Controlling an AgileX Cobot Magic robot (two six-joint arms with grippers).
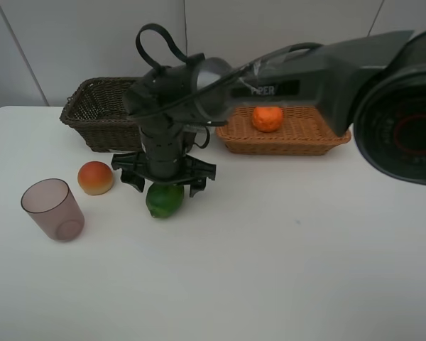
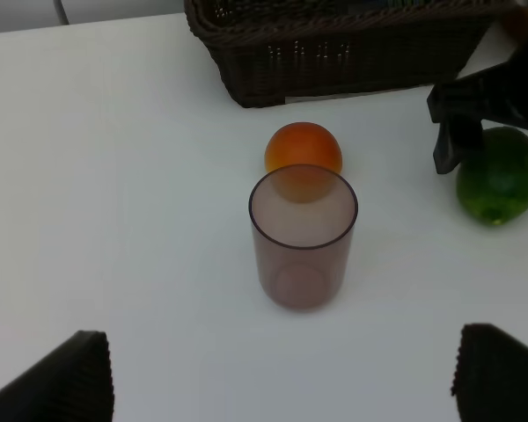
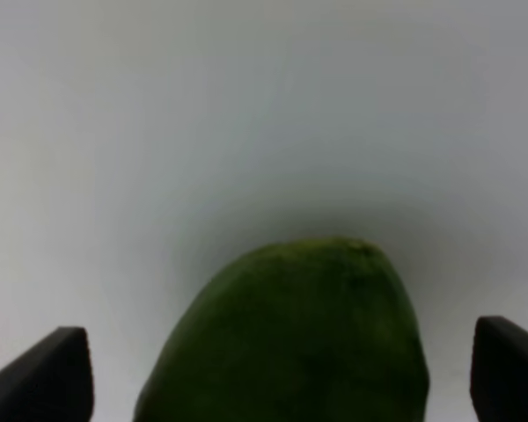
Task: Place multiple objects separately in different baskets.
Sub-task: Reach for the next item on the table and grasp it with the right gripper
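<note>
Here, the right gripper, jaws apart, hangs over the lime left of middle on the table; it should centre, lower past the widest part, then close.

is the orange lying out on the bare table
No, the orange sits inside the light tan basket at the back.

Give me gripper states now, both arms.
Left gripper: open, holding nothing.
Right gripper: open, astride the lime, not gripping it.
</note>
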